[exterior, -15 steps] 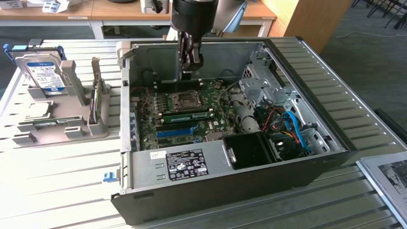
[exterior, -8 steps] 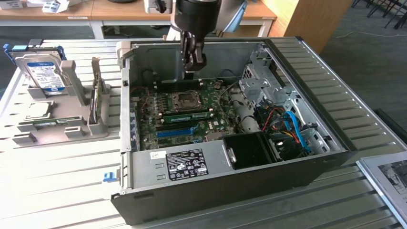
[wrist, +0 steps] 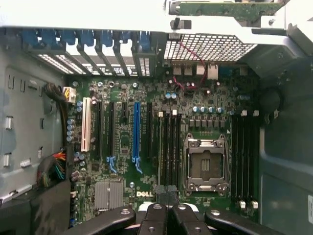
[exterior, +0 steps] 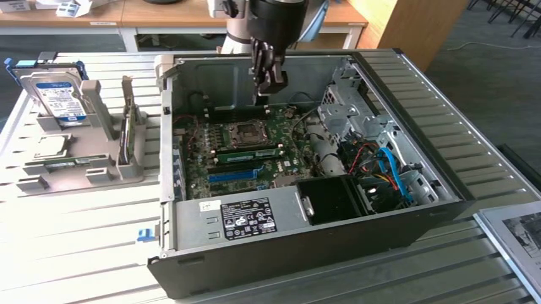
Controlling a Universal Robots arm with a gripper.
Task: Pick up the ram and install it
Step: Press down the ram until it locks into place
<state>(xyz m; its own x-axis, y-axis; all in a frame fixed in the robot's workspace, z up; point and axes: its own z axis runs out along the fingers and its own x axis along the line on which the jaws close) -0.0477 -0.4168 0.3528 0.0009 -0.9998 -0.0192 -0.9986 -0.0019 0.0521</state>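
White slatted table (exterior: 76,247), wooden desks (exterior: 169,16)

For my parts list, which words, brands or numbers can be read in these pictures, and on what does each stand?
"DELL": white print on the green motherboard, by the empty square processor socket.
Unreadable: white sticker and black label on the grey metal power supply box; blue label on the silver hard drive.

We see the hard drive (exterior: 59,95) cut at its bottom by the stand's grey holders, its label print too small for us to read. The framed sheet (exterior: 517,235) runs off the exterior view's right edge. In the wrist view the gripper (wrist: 166,208) is cropped by the frame edge, and the motherboard (wrist: 146,147) passes behind it there.
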